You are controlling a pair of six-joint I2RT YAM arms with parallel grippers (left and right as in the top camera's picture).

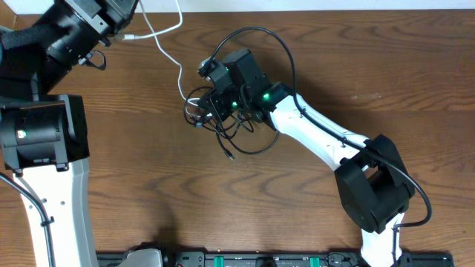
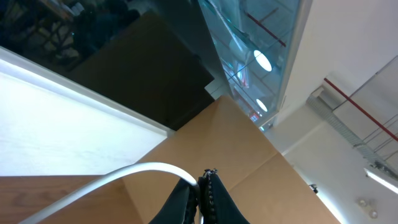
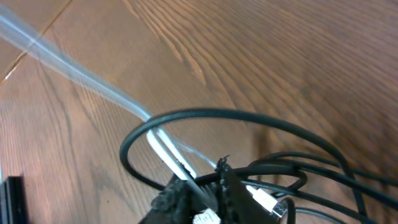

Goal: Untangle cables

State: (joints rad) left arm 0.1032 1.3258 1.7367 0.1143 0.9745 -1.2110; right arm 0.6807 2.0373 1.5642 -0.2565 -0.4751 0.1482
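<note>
**With both grippers on the white cable, the pull axis runs from the bunch to the upper-left**

While the right gripper (image 3: 200,194) sits over the knot mid-table, its fingers stand close together, with the white cable (image 1: 168,53) running between them. It looks like a pinch right at the edge of the bunch. A black loop crosses just above the fingers, and I can't tell if it is caught in the grip too.

Left gripper (image 2: 203,190): fingers closed, and the white cable comes out of the pinch and arcs off to the left. This camera is tilted up at the ceiling, so it shows only a strip of the table.

Locations:
- The black cables (image 1: 249,141) are bunched under and beside the right gripper. The wide loop toward the far edge of the table (image 1: 349,67) is the right arm's own cable, and one loose plug (image 1: 231,156) trails toward the near side.
- The white cable's long axis runs from the left gripper at the far-left corner, down and to the right, into the bunch.

Judgement: the next move turns on that axis. The left arm holds the free end and the right arm is nearest the knot. Pulling the white cable out along its own line, away from the bunch toward the far-left, should free it. Risk: the black loop drags along with it if it is snagged.
</note>
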